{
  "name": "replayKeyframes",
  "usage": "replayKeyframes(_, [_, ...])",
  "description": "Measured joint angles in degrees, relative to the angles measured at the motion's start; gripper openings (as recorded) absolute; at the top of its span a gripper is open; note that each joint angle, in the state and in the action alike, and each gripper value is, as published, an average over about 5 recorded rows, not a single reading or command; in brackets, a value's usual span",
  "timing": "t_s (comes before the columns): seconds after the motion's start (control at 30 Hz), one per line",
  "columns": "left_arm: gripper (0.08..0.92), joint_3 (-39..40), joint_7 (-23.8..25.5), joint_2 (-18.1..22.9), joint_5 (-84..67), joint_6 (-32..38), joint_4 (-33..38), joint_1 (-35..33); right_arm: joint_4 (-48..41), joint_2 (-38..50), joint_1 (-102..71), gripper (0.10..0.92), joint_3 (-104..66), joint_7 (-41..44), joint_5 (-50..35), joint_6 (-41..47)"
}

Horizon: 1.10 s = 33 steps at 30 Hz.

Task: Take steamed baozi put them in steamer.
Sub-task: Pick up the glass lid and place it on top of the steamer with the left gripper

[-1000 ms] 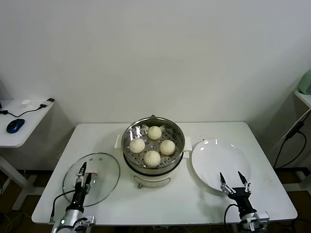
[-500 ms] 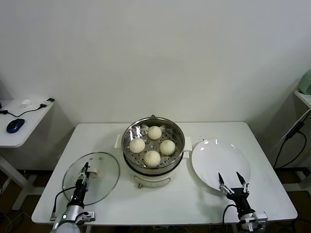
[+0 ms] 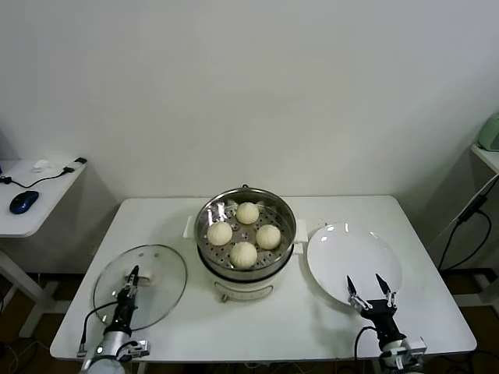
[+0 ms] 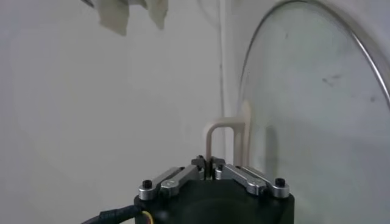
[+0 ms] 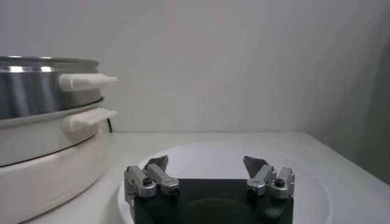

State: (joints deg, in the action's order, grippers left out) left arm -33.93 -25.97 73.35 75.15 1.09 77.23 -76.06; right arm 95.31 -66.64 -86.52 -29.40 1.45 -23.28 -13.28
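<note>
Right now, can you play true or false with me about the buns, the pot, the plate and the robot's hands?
1. Four steamed baozi sit inside the steamer. True.
2. The white plate holds one bun. False: it is bare.
3. The glass lid covers the steamer. False: it lies on the table, on the steamer's left.
4. The left gripper has its fingers shut at the lid. True.
5. The right gripper is shut. False: its fingers are open, over the plate's near rim.

Left gripper low at front-left, fingers pinched together; right gripper front-right, fingers spread.
</note>
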Motion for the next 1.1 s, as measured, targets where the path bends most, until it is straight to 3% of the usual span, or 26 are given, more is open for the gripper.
replayKeyframes(0.23, [0.139, -0.9, 5.2, -1.9, -5.8, -4.7, 9.3, -3.2, 2.1, 0.6, -0.1, 0.823, 0.3, -1.3, 1.0, 1.8])
replayKeyframes(0.7, [0.139, 3.2, 22.5, -5.6, -9.0, -26.1, 35.7, -4.6, 5.1, 0.8, -1.0, 0.823, 0.4, -4.9, 5.2, 6.6])
replayKeyframes(1.1, [0.139, 19.5, 32.4, -2.9, 0.5, -37.6, 41.8, 2.8, 5.4, 1.0, -2.6, 0.823, 0.4, -5.3, 6.9, 6.4])
